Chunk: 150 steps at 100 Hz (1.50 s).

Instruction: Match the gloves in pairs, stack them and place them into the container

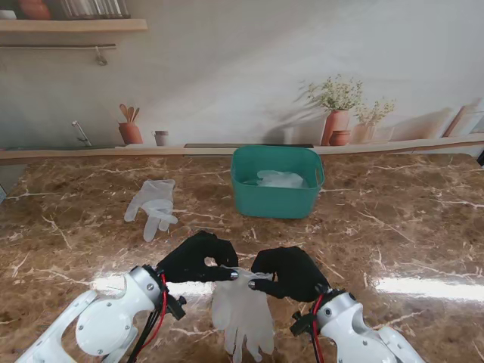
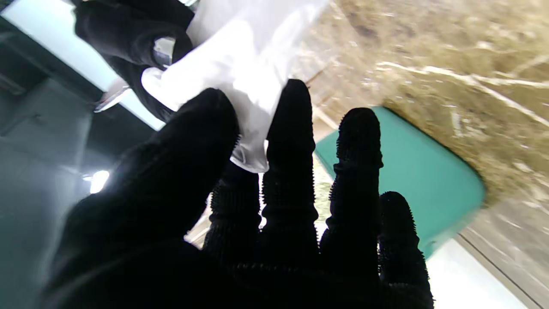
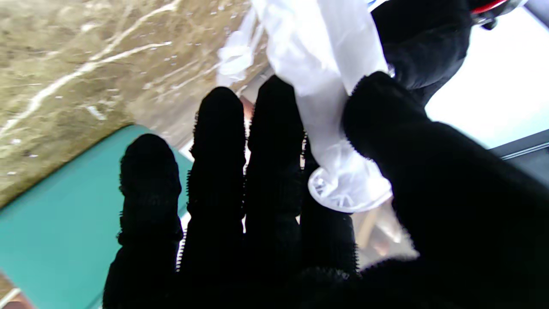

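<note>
While the left hand and right hand each pinch the cuff of the white glove, its fingers hanging nearest me, keep both pinches firm, then lay it down on the table, away from the loose glove farther left; the teal container sits beyond.

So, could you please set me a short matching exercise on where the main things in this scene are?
Things:
1. held glove
2. loose glove
3. teal container
4. left hand

Places or states:
a. lying flat on the table, left of the container
b. pinching a cuff corner opposite the right hand
c. hanging between both hands, fingers pointing toward me
d. standing farther from me, white material inside

Pairs: 1-c, 2-a, 3-d, 4-b
</note>
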Available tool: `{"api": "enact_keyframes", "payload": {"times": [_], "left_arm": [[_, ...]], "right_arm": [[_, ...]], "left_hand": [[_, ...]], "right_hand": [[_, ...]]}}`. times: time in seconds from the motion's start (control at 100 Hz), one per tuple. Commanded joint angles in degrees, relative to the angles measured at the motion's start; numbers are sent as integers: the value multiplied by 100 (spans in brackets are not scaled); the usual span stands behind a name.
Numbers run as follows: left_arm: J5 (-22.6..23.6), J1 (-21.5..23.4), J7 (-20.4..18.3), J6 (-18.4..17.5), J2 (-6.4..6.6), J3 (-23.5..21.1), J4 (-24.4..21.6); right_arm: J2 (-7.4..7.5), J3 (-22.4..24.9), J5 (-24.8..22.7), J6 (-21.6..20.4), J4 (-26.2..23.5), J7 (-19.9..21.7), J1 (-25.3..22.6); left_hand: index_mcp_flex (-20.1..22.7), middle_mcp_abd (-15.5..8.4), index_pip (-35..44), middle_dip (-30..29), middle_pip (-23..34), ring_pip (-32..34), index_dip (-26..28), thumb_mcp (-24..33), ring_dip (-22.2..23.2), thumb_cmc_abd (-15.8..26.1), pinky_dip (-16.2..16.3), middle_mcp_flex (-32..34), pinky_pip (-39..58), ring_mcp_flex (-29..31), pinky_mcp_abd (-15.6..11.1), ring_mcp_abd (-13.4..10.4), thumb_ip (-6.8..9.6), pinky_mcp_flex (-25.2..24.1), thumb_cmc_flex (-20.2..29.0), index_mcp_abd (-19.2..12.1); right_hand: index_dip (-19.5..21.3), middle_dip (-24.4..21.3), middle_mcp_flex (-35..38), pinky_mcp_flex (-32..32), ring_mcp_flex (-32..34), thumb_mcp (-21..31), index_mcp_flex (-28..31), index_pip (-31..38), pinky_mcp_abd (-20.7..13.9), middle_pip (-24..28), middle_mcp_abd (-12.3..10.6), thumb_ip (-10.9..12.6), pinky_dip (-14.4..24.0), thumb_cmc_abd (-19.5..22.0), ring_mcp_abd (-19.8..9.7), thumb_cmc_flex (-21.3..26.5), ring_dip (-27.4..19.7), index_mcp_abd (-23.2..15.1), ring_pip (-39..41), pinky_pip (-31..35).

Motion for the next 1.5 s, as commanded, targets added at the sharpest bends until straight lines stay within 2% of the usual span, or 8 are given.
{"api": "enact_keyframes", "payload": {"times": [0.0,0.38,0.7,0.77,0.81,0.92,1.05,1.49], "left_arm": [[168,-350,91,158,-106,177,375],[625,-2401,1172,945,-568,1909,2505],[751,-3259,1759,1272,-942,2744,3652],[810,-3286,1645,1330,-898,2772,3634],[841,-3272,1587,1350,-869,2754,3604],[936,-3153,1500,1360,-781,2612,3468],[1149,-2943,1469,1403,-667,2327,3239],[1864,-2736,970,1846,-309,901,2992]], "right_arm": [[-97,-13,91,220,505,17,362],[-234,-672,-130,1044,2633,-299,2210],[-249,-1220,-756,1405,3646,-605,2905],[-235,-1268,-899,1539,3685,-631,2910],[-220,-1271,-1002,1618,3673,-639,2887],[-160,-1170,-1229,1749,3498,-559,2730],[-129,-969,-1512,1820,3250,-657,2492],[-132,-442,-1808,1671,2463,-994,1827]], "left_hand": [[-12,4,93,65,112,222,88,140,121,60,112,215,196,266,23,36,-123,-38,100,-9],[-65,-31,122,115,70,248,98,237,156,71,147,158,248,101,19,36,-107,-92,65,-186],[-445,-89,-281,230,-561,-498,-178,316,-314,199,27,-363,67,-755,133,-68,-104,-210,68,-51],[-753,36,-1009,-172,-613,-978,-382,245,-787,253,-290,-1502,-341,-1387,162,-208,-99,-293,-17,59],[-792,92,-1434,-661,-463,-1173,-383,405,-974,302,-464,-2062,-670,-1667,167,-247,-98,-296,-183,142],[-969,168,-2470,-963,-617,-1558,-485,957,-1279,508,-696,-3072,-1474,-2266,145,-311,326,-308,-792,420],[-1243,237,-3014,-1037,-731,-1821,-659,802,-1453,521,-733,-3897,-1953,-2786,80,-350,337,-338,-918,510],[-1443,335,-3278,-976,-655,-1644,-752,248,-1364,1008,-340,-4177,-920,-2635,296,-205,374,-229,-1042,545]], "right_hand": [[-98,-97,175,-48,142,106,55,175,-5,21,61,-165,-93,67,-67,9,87,-27,23,231],[-249,-118,-28,-345,-173,-52,-62,119,-78,-42,55,-226,-176,236,-114,97,73,-111,-4,132],[-922,-497,-510,-634,-549,-218,-461,-184,-167,-444,26,-203,-525,155,-127,-44,-331,14,-631,-385],[-709,-979,-1147,-922,-878,-209,-691,-1505,-220,-768,18,5,-699,191,-112,-386,-612,311,-1146,-770],[116,-1215,-1667,-1153,-1159,-207,-851,-2865,-261,-970,19,615,-763,269,-94,-756,-779,526,-1518,-1107],[-147,-1656,-2802,-1650,-1829,-636,-1837,-3721,-373,-1491,54,646,-977,356,-57,-1142,-1211,839,-2378,-1920],[-333,-2032,-3463,-1863,-2239,-966,-2361,-3989,-442,-1727,95,669,-1138,544,-49,-1317,-1540,995,-2916,-2463],[-357,-2158,-3249,-1653,-2000,-1067,-2110,-3789,-354,-1581,110,724,-1113,588,-38,-1239,-1568,878,-2923,-2436]]}}
